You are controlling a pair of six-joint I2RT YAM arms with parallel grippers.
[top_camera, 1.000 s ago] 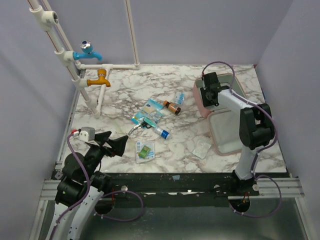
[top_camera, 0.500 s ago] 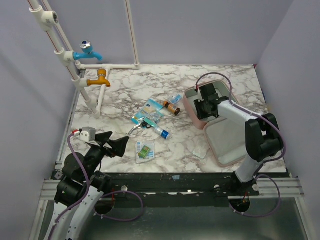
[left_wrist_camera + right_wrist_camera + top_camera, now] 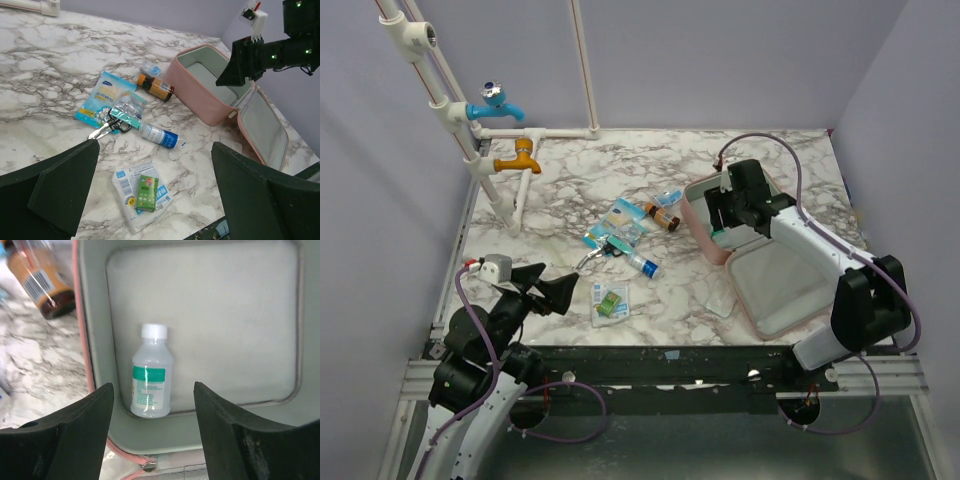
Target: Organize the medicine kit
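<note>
The medicine kit [image 3: 782, 283] lies open at the right: a pink case, pale grey inside. A clear bottle [image 3: 151, 371] with a white cap and green label lies in its deep half [image 3: 215, 310]. My right gripper [image 3: 152, 388] hangs open just above that bottle and holds nothing; in the top view it [image 3: 728, 218] is over the deep half. My left gripper [image 3: 546, 286] is open and empty at the near left, above the table [image 3: 50, 55]. The case also shows in the left wrist view [image 3: 196, 96].
Left of the case lie a brown bottle [image 3: 666, 214], blue-white sachets [image 3: 623, 214], scissors [image 3: 594, 254], a blue-white tube [image 3: 642, 265] and a green box [image 3: 146, 191] on a sachet. A clear sachet [image 3: 722, 297] lies by the lid. Pipes with taps [image 3: 496, 101] stand back left.
The open case has slid left toward the brown bottle and turned, with my right gripper moving along over its deep half. The left arm has not moved.
</note>
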